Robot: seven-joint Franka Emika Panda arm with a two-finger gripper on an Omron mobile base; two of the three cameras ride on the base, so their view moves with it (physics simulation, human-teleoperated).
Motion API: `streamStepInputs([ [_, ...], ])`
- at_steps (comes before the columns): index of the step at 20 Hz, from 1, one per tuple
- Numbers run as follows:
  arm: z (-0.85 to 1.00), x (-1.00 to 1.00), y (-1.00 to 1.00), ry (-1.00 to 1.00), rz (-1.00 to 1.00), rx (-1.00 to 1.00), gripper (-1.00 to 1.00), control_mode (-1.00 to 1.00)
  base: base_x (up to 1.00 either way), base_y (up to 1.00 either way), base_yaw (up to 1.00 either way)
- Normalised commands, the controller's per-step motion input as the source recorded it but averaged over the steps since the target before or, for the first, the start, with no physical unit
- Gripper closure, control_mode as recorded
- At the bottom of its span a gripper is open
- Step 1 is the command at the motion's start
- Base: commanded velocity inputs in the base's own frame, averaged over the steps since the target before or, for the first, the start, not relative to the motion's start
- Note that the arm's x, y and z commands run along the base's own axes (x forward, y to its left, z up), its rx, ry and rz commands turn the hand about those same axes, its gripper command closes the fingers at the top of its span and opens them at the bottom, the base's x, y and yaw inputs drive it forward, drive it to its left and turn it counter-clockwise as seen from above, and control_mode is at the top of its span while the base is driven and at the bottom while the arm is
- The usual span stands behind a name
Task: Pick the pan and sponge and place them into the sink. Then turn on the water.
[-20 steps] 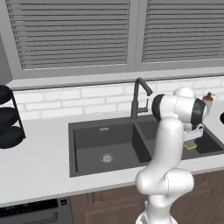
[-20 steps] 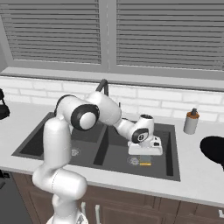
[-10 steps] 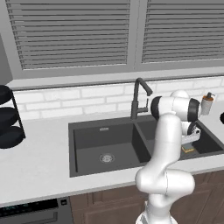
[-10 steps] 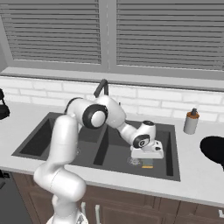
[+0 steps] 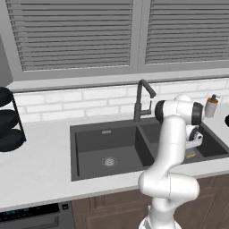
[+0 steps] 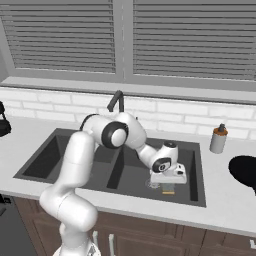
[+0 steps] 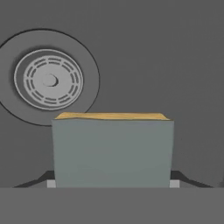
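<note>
A soap bottle (image 6: 218,139) stands upright on the counter (image 5: 40,165).

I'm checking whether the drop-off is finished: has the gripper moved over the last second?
Yes. The gripper, holding the sponge, has come down toward the floor of the sink, beside its drain.

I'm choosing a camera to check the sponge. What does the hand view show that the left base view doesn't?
Hand view alone: the sponge's grey-green face with a yellow edge, close up, and the round drain beside it. Left base view alone: the faucet, the other basin's drain, the rack and a bottle. Both: the sponge, low in the sink.
</note>
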Motion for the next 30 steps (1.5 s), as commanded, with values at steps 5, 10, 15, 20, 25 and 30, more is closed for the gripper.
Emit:
streamStepInputs([
  [5, -0.2, 0.02, 0.0, 0.0, 0.0, 0.0, 1.0, -1.0, 0.0, 0.0, 0.0],
  [10, -0.04, 0.0, 0.0, 0.0, 0.0, 0.0, 1.0, -1.0, 0.0, 0.0, 0.0],
  [15, -0.15, 0.03, 0.0, 0.0, 0.0, 0.0, 1.0, -1.0, 0.0, 0.0, 0.0],
  [20, -0.07, 0.06, 0.0, 0.0, 0.0, 0.0, -1.0, -1.0, 0.0, 0.0, 0.0],
  [25, 0.0, 0.04, 0.0, 0.0, 0.0, 0.0, -1.0, -1.0, 0.0, 0.0, 0.0],
  [30, 0.12, 0.0, 0.0, -0.05, 0.0, 0.0, -1.0, -1.0, 0.0, 0.0, 0.0],
])
